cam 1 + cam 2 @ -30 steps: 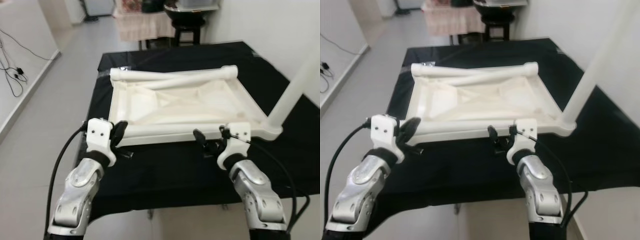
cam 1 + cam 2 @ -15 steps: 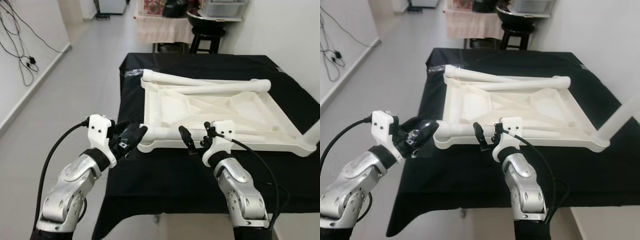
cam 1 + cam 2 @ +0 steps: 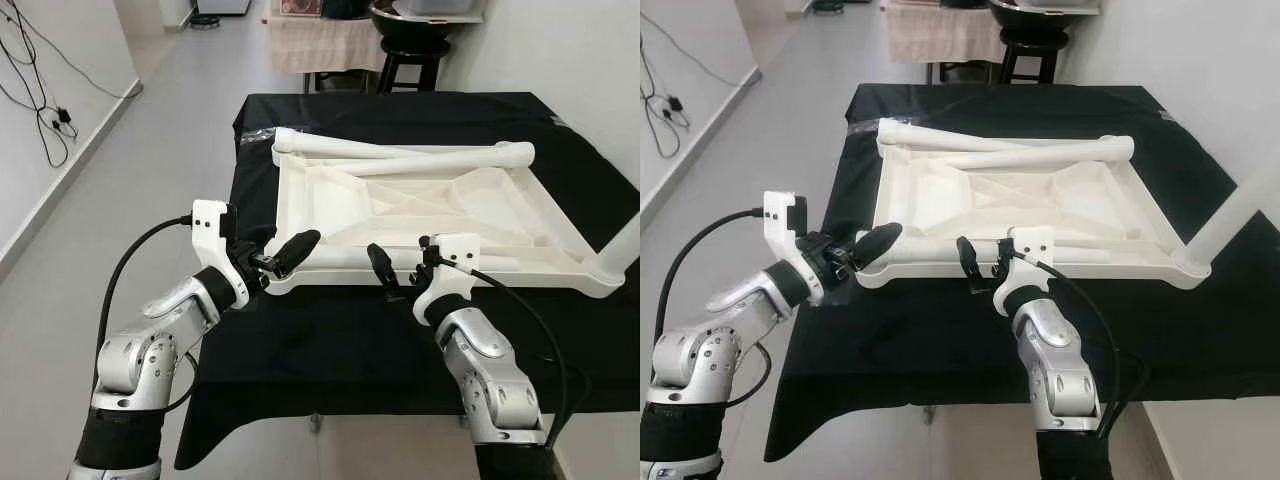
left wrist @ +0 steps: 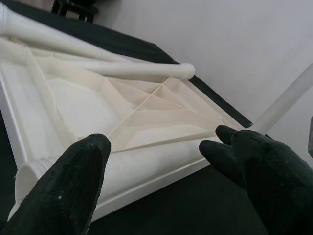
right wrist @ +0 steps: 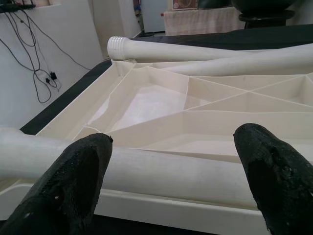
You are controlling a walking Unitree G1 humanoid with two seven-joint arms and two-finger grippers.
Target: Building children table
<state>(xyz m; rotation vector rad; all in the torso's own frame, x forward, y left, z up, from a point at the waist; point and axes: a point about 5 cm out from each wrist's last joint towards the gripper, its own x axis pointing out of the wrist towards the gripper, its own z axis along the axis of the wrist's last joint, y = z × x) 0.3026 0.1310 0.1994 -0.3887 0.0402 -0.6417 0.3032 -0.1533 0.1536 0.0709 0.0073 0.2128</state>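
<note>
Plastic, cream-white and ribbed, the upturned child's tabletop [image 3: 430,215] lies underside-up on the black-draped table [image 3: 330,335], with loose white tubular legs [image 3: 400,160] resting across it and one leg already standing at its near right corner. Both the left gripper [image 3: 283,255] and right gripper [image 3: 400,278] hover at the near rim with fingers spread apart, holding nothing. It looks light, stiff and rather slick, so I judge the thick near rim or a round leg the surest place to grasp.

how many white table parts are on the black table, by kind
tabletop panel: 1
loose legs lying on it: 3
leg standing in the corner socket: 1
total: 5
</note>
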